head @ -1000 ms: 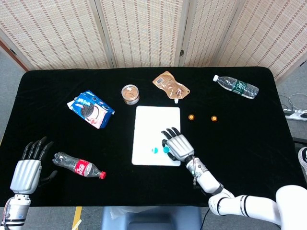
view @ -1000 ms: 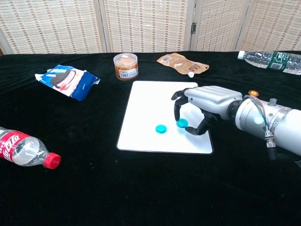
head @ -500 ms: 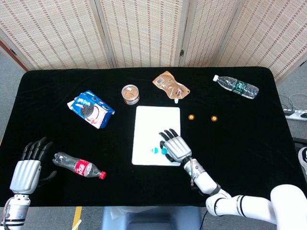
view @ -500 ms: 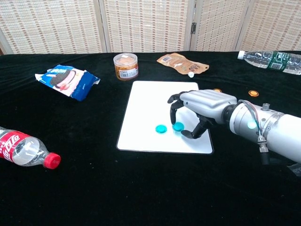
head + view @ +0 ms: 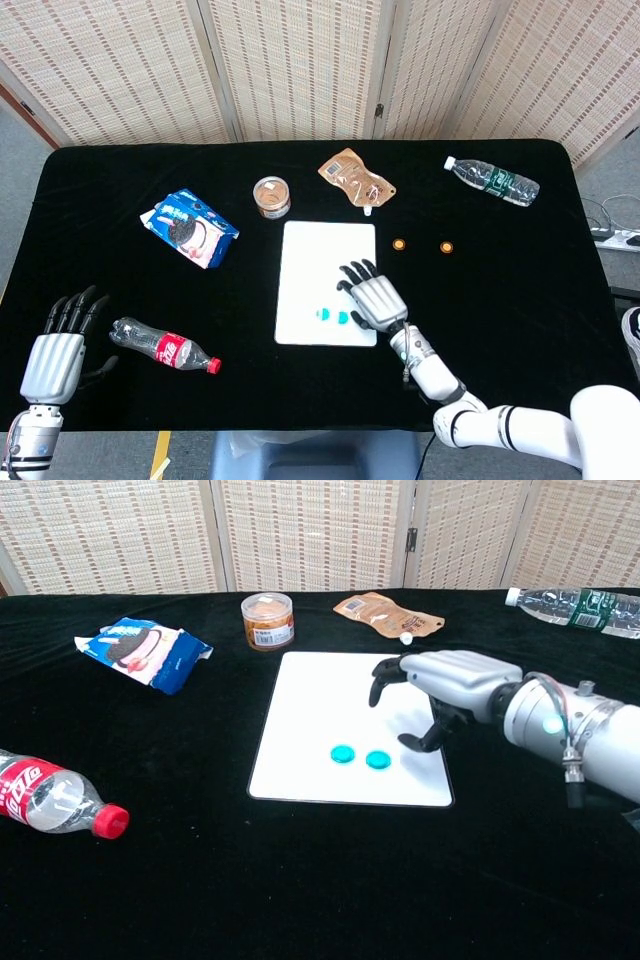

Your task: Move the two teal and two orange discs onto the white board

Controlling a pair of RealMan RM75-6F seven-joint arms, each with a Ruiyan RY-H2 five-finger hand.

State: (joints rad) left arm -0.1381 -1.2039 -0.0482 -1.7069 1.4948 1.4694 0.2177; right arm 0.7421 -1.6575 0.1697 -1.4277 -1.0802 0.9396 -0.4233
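Observation:
Two teal discs point(image 5: 343, 753) point(image 5: 377, 760) lie side by side on the near part of the white board point(image 5: 330, 695); the head view shows the discs point(image 5: 325, 315) point(image 5: 343, 318) and the board point(image 5: 325, 250) as well. My right hand point(image 5: 445, 685) point(image 5: 372, 298) hovers just above the board's right side, fingers apart and empty. Two orange discs point(image 5: 399, 244) point(image 5: 446, 246) rest on the black cloth right of the board. My left hand point(image 5: 58, 350) sits open at the near left corner, holding nothing.
A cola bottle point(image 5: 165, 348) lies near the left hand. A blue cookie pack point(image 5: 190, 228), a small jar point(image 5: 272, 197), a brown pouch point(image 5: 356, 180) and a water bottle point(image 5: 492, 181) sit around the far half of the black-clothed table.
The right hand lowered the second teal disc onto the board beside the first, let it go, then rose and drew back to the right. The left hand stayed still.

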